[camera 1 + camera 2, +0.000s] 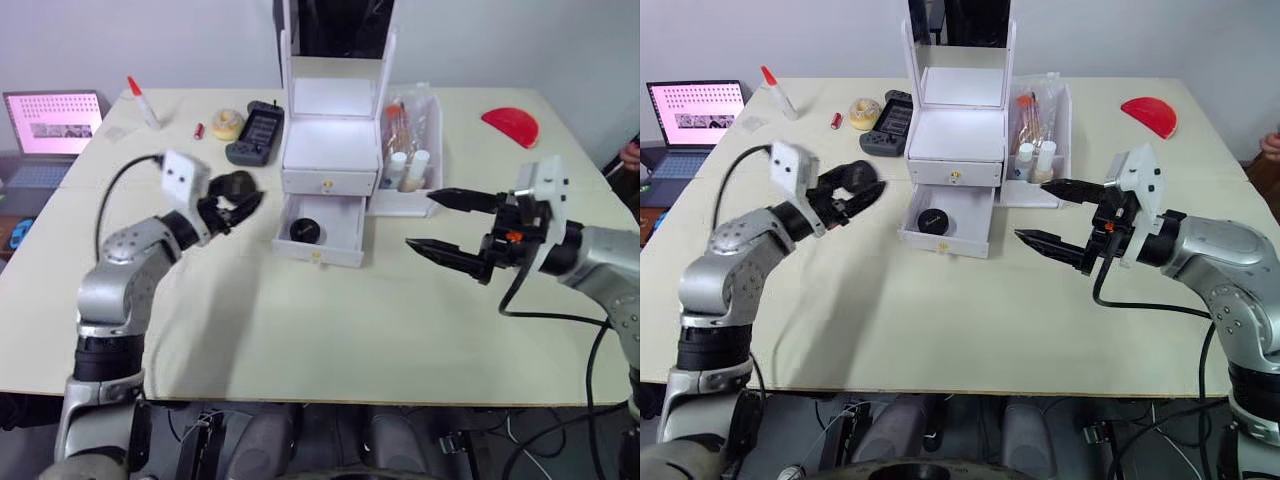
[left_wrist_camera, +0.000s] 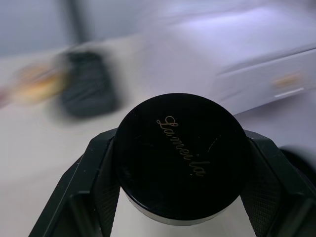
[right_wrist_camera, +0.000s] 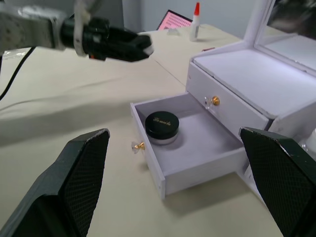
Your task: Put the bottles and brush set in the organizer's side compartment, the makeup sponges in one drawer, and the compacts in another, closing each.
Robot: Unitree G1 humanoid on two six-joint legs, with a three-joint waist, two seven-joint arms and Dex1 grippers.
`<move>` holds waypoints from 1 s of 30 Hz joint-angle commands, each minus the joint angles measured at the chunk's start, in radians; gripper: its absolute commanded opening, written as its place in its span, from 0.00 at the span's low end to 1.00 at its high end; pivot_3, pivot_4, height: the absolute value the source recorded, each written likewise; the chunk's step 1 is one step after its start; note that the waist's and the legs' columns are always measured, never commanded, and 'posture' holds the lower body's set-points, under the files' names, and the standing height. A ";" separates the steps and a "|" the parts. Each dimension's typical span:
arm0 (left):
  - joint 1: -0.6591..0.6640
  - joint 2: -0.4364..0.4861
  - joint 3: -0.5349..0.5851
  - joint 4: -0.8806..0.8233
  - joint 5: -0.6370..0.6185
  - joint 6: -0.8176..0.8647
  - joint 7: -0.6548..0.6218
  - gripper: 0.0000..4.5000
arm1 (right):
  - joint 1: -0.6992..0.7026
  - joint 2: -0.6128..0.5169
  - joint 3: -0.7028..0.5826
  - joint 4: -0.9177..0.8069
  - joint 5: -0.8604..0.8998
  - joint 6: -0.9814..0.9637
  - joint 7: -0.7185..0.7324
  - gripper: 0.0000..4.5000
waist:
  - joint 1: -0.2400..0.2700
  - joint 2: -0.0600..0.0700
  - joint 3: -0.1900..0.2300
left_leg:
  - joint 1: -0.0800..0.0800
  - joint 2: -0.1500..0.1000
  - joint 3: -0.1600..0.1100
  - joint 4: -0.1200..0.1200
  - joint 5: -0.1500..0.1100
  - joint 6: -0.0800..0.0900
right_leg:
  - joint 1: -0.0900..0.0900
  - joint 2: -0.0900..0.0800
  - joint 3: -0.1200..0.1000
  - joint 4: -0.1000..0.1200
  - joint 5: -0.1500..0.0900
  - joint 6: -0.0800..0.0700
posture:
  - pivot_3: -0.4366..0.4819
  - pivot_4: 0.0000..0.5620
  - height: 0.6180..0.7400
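The white organizer stands mid-table with its lower drawer pulled open; one black compact lies inside it. Its upper drawer is shut. The side compartment holds the bottles and the brush set. My left gripper hovers left of the open drawer, shut on a second black compact with gold lettering on its lid. My right gripper hangs open to the right of the drawer, holding nothing. The makeup sponges are out of view.
Behind the organizer's left side lie a black gadget, a yellow toy donut, a small red item and a white glue bottle. A laptop sits far left, a red watermelon slice far right.
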 commanded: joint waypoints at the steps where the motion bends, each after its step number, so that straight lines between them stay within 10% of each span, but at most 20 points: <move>1: -0.089 0.052 -0.102 0.024 -0.079 0.004 -0.273 0.60 | 0.010 -0.022 -0.062 -0.036 0.004 -0.010 -0.009 1.00 | -0.003 0.001 0.000 | 0.000 0.000 0.000 0.000 0.000 0.000 | 0.000 0.001 0.000 0.000 0.000 0.000 | 0.48 0.27 0.98; 12: -0.392 -0.080 -0.333 0.554 0.160 -0.299 -0.502 0.60 | 0.107 -0.022 -0.157 -0.131 0.035 0.024 -0.072 1.00 | -0.001 -0.001 0.001 | 0.000 0.001 0.000 0.000 0.000 0.001 | 0.000 0.001 0.000 0.000 0.000 0.000 | 0.48 0.27 0.98; 30: -0.497 -0.183 -0.325 0.807 0.279 -0.409 -0.533 0.60 | 0.153 -0.030 -0.202 -0.185 0.084 0.052 -0.130 1.00 | 0.000 -0.001 0.001 | 0.000 0.001 0.000 0.000 0.000 0.001 | 0.000 0.001 0.000 0.000 0.001 0.002 | 0.48 0.27 0.98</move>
